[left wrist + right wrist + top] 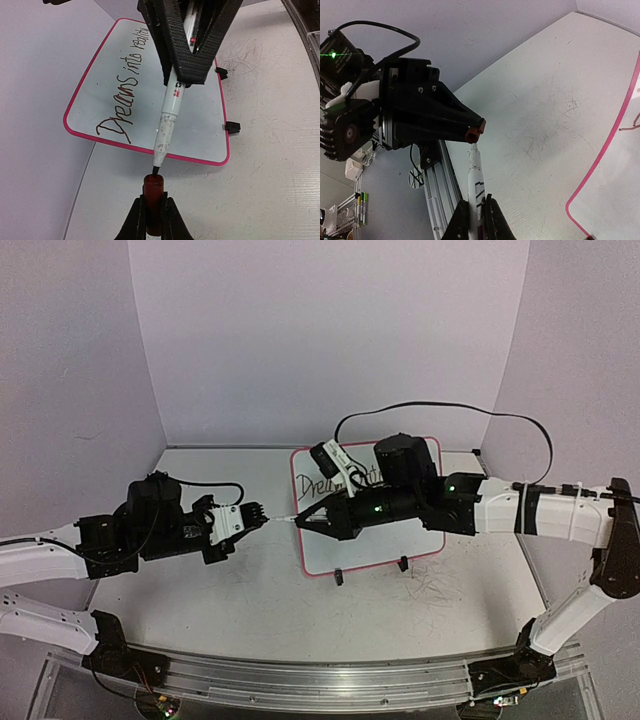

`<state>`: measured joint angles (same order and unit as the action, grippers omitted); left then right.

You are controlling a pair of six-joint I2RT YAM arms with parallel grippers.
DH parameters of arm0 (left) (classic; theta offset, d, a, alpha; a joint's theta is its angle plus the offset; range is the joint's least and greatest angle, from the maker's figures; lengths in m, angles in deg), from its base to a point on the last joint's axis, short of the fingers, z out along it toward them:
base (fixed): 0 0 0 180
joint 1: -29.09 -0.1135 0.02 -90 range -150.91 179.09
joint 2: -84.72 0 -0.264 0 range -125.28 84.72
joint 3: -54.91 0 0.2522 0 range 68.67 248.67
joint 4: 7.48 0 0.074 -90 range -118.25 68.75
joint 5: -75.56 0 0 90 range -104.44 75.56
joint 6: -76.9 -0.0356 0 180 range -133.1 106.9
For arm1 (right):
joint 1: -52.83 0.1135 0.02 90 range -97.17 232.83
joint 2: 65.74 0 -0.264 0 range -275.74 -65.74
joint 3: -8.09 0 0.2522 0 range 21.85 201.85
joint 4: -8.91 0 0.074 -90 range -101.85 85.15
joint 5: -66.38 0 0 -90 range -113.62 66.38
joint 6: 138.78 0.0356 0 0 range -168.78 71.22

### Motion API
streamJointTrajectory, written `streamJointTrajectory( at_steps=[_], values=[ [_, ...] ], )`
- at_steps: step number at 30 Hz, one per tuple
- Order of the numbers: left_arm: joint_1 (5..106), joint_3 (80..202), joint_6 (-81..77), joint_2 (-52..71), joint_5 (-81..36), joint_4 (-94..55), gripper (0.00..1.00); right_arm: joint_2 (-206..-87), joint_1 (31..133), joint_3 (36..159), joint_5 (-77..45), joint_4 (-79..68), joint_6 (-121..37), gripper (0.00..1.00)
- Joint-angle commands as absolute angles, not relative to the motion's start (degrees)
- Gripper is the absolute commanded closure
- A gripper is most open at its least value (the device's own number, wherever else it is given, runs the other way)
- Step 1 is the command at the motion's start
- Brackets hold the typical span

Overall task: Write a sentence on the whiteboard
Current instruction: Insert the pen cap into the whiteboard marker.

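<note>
Setting: pale lilac walls [300,340] on three sides; a white, scuffed tabletop [250,590] with grey scribble marks.

Item 1, whiteboard [200,130]: small and glossy with a pink frame. It stands propped up on the tabletop toward the far middle, its black clip feet on the near edge.

Item 2, sentence [125,97]: one line of dark handwriting running along the far part of the board, reading "Dreams into reality". Its end is hidden behind the right arm, so any full stop cannot be confirmed.

Item 3, marker [167,120]: white barrel, clamped in the right pincer [300,522], tip pointing left, off the board and above the bare tabletop.

Item 4, cap [153,192]: red, gripped narrowly in the left pincer [262,511], open end facing the marker tip. The tip is at the mouth of the cap; whether it has entered cannot be told.

Status: the writing appears complete, as the line reads as a whole phrase and the marker is clear of the board. Left to do, by judgement: push the tip home into the cap, then put the marker down.
</note>
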<state>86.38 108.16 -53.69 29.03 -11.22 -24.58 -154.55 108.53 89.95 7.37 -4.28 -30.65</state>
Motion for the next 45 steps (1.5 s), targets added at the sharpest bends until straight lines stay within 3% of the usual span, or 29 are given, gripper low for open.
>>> streamJointTrajectory(
  at_steps=[1,22,35,45],
  values=[
    [86.75,107.82,-54.32,28.65,-10.66,-22.12,1.00,-155.01,109.00,92.78,7.12,-2.32,-31.44,1.00],
    [87.97,108.13,-55.19,28.09,-10.05,-22.60,1.00,-158.88,109.87,95.49,6.74,-5.13,-31.85,1.00],
    [95.12,117.83,-56.13,21.85,-5.18,-32.29,1.00,-168.88,110.83,106.77,12.07,-21.72,-33.03,1.00],
    [103.67,119.11,-53.69,19.70,-2.05,-26.69,1.00,-174.19,116.29,104.36,15.40,-3.08,-22.54,1.00]
  ],
)
